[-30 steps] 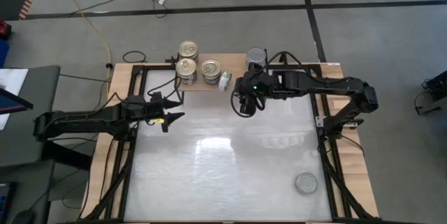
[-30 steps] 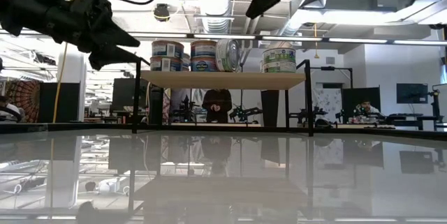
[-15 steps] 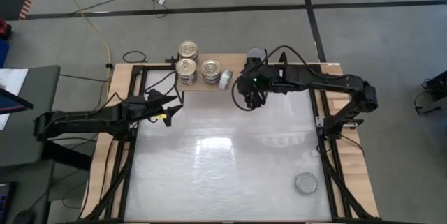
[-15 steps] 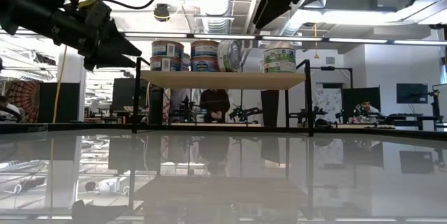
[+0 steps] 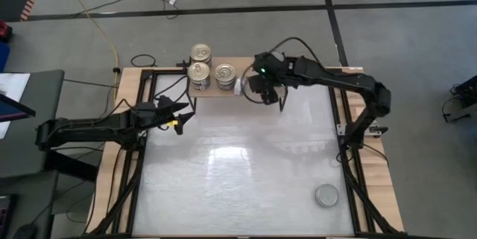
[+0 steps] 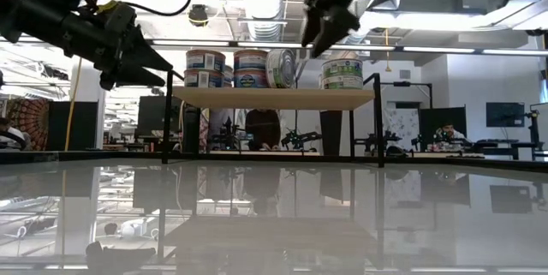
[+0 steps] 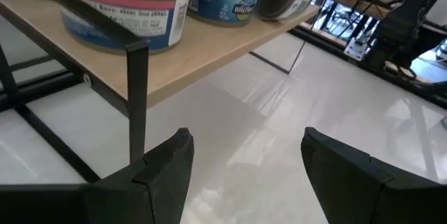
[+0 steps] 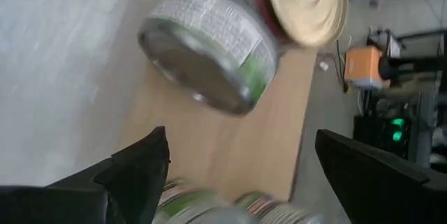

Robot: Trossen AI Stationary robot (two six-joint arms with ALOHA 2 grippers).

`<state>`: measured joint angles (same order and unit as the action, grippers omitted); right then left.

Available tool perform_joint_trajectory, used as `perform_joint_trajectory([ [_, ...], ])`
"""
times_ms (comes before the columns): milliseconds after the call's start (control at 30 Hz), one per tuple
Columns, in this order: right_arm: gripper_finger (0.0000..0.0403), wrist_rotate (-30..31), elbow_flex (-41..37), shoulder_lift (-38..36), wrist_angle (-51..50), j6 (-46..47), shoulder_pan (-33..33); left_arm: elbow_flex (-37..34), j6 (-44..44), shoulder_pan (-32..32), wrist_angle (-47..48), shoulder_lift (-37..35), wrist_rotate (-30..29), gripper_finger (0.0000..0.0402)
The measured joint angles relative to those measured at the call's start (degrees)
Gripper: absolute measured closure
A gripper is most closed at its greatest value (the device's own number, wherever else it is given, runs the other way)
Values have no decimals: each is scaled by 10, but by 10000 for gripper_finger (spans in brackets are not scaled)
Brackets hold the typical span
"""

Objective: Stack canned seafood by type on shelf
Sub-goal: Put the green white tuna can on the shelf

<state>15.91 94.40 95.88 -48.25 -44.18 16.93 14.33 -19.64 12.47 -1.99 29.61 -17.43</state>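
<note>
The right gripper (image 5: pixel 262 90) hovers over the shelf (image 5: pixel 250 65) in the upper centre of the high view, its fingers spread wide and holding nothing. Just under it a green-label can (image 8: pixel 209 49) lies tipped on its side, near the blue-label cans (image 6: pixel 234 67) and apart from the upright green stack (image 6: pixel 342 73).

This can's short axis is roughly level and points along the shelf, so in the low view its flat end faces the blue-label cans. To do this step well, I think the gripper should come down square over the curved wall, close on the two flat ends, and turn the can upright before setting it on the green stack.

The left gripper (image 5: pixel 181 117) waits at the left of the tabletop (image 5: pixel 238 179), half open and empty.
</note>
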Motion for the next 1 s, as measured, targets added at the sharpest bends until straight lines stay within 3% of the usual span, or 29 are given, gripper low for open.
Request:
perform_joint_trajectory([
  [367, 17, -61, 187, 124, -99, -129, 16, 0, -20, 0, 27, 0, 0, 148],
  [1000, 82, -51, 194, 141, -118, -226, -25, 0, -26, 0, 33, 0, 4, 148],
])
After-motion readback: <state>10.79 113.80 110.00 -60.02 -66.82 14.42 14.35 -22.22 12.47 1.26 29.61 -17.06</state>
